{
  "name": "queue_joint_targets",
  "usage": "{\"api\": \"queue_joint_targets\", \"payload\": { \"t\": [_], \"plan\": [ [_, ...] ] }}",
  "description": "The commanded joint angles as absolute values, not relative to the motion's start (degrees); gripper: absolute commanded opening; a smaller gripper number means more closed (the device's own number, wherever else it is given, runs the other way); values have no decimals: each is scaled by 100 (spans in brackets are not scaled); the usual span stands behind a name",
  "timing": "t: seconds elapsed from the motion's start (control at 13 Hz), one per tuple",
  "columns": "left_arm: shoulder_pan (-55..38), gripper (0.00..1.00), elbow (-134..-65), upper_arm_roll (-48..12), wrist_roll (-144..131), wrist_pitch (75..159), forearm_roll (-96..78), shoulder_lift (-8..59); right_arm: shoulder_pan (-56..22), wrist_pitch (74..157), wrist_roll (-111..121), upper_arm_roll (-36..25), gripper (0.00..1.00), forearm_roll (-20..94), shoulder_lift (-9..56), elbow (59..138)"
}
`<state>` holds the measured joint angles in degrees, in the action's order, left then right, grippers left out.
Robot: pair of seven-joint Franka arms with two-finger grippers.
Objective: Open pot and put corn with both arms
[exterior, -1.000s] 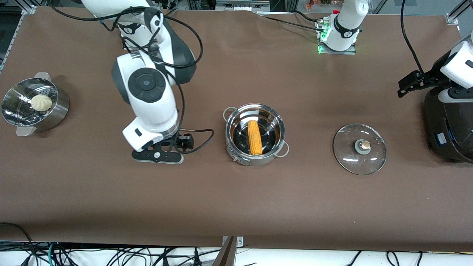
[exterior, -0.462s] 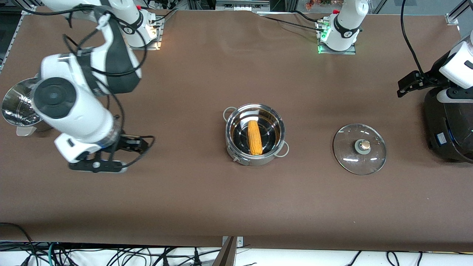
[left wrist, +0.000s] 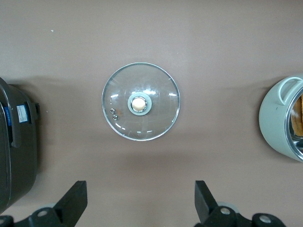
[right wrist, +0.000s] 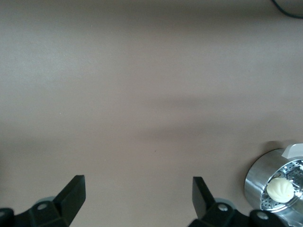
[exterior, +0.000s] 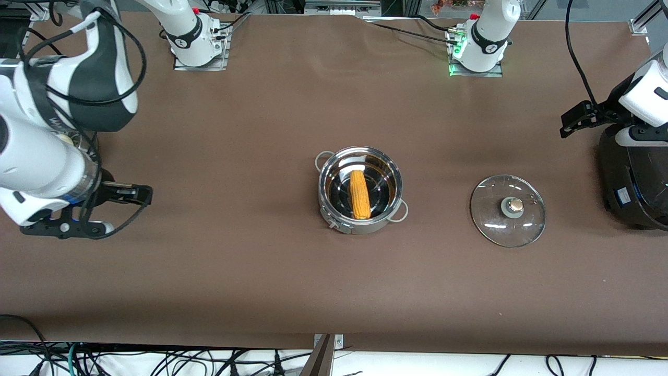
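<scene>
The steel pot (exterior: 360, 156) stands open at the table's middle with the yellow-orange corn (exterior: 359, 194) lying inside it. Its glass lid (exterior: 507, 210) with the tan knob lies flat on the table beside it, toward the left arm's end. The lid also shows in the left wrist view (left wrist: 140, 101), with the pot's rim (left wrist: 284, 125) at that view's edge. My left gripper (left wrist: 140, 201) is open and empty, high up by the black cooker. My right gripper (right wrist: 137, 196) is open and empty, above bare table at the right arm's end.
The large black cooker (exterior: 634, 177) stands at the left arm's end of the table. The steamer bowl (right wrist: 258, 182) with the pale bun (right wrist: 280, 189) stands at the right arm's end, hidden under the right arm in the front view.
The right arm has swung away from beside the pot to its own end of the table and now covers the steamer bowl. The left arm, pot, corn and lid have not moved.
</scene>
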<state>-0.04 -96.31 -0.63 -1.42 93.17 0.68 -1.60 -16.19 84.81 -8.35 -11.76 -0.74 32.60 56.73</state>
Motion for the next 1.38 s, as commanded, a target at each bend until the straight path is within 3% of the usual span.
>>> {"api": "queue_joint_targets", "payload": {
  "t": [0.0, 0.46, 0.85, 1.15, 1.31],
  "plan": [
    [44, 100, -9615, -88, -26, 9255, -62, -167, -1031, 8394, -267, -1143, 100, 490, 3129, 5757],
    [26, 100, -9606, -97, -18, 9246, -62, -158, -414, 8148, 289, -1125, 100, 923, 2928, 5835],
    [44, 100, -9606, -88, 9, 9246, -62, -158, -325, 8314, -79, -1160, 100, 791, 1690, 7406],
    [44, 100, -9606, -88, 17, 9246, -62, -158, -220, 8323, -26, -1151, 100, 782, 1117, 8400],
    [44, 100, -9606, -88, 18, 9246, -53, -158, -220, 8315, -18, -1151, 100, 774, 1107, 8368]
  ]
}}
